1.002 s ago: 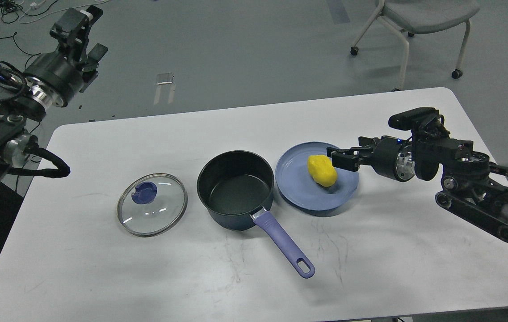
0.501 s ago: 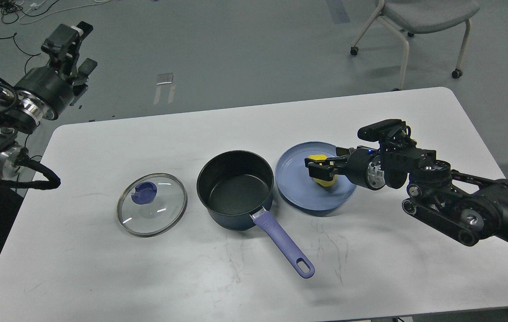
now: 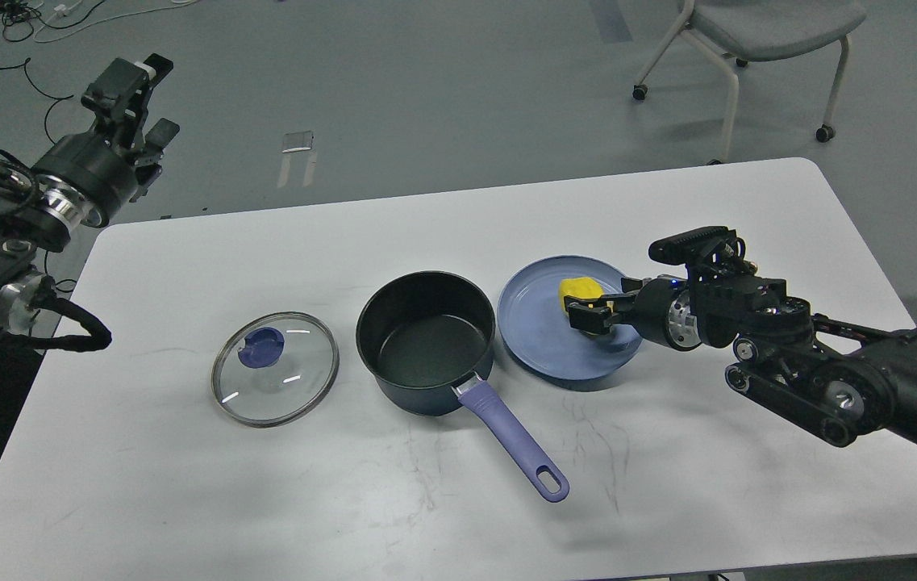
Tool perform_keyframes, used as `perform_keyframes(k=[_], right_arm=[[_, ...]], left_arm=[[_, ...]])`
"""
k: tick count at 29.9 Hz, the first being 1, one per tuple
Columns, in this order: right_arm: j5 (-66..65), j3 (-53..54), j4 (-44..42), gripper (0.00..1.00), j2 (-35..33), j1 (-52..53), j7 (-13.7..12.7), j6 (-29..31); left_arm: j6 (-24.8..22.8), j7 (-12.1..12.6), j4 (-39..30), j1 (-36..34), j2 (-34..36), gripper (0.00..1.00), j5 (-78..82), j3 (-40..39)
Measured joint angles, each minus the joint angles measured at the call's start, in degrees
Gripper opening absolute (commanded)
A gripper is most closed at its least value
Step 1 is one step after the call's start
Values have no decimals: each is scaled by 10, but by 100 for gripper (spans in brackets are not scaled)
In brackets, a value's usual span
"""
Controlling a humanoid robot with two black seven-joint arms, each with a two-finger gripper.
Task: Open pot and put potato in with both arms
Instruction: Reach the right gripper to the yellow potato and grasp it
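The dark-blue pot (image 3: pixel 426 343) stands open at the table's middle, its lavender handle (image 3: pixel 514 442) pointing toward the front right. Its glass lid (image 3: pixel 275 369) with the purple knob lies flat on the table to the left of the pot. The yellow potato (image 3: pixel 580 289) lies on the blue-grey plate (image 3: pixel 535 335) right of the pot. My right gripper (image 3: pixel 585 313) reaches in from the right, and its fingers are open at the potato's near side, hiding its lower part. My left gripper (image 3: pixel 135 101) is open and empty, raised beyond the table's far left corner.
The white table (image 3: pixel 668 484) reaches well beyond the plate's right side. A grey chair (image 3: pixel 756 32) on castors stands on the floor at the back right. Cables lie on the floor at the back left.
My right gripper moved left and down onto the plate, and came to the potato, still open. My left arm shifted slightly at the far left. Pot and lid have not moved.
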Motion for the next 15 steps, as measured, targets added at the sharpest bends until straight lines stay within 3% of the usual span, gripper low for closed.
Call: perform_keyframes(k=[8, 13, 15], right_arm=[[0, -6, -16, 92, 13, 13, 0, 0], [-1, -31, -18, 72, 15, 18, 0, -3], [-1, -38, -18, 69, 15, 18, 0, -6]], left_arm=[[0, 0, 1, 2, 4, 98, 0, 1], [0, 0, 2, 5, 4, 98, 1, 3], [0, 0, 2, 6, 5, 98, 1, 3]])
